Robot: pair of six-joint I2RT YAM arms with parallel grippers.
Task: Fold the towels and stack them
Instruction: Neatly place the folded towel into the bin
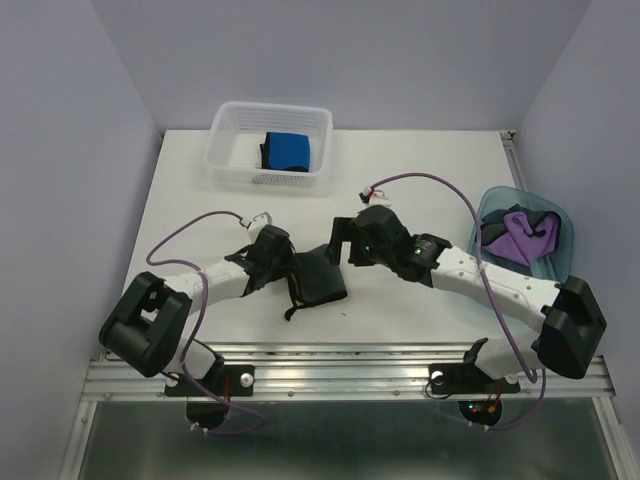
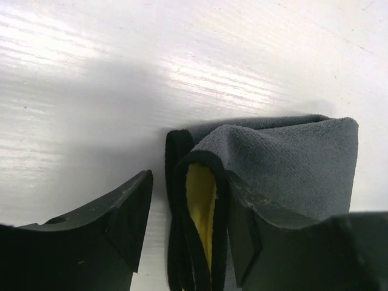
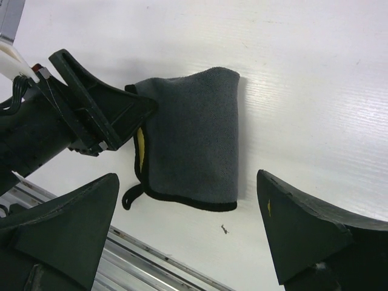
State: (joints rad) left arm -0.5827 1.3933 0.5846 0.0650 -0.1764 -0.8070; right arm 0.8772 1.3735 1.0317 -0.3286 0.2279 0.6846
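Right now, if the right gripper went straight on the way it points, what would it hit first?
Most likely the folded dark grey towel, centred between the right gripper's open fingers in its wrist view, then the white table. Depth is unclear.

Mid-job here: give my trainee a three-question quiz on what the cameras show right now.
1. True or false: the right gripper has its jaws open and holds nothing.
2. Which colour peeks out of the fold of the folded dark grey towel? A red, B yellow, C green.
3. Where does the bright blue towel lie?
Key: 1 true; 2 B; 3 in the white mesh basket.
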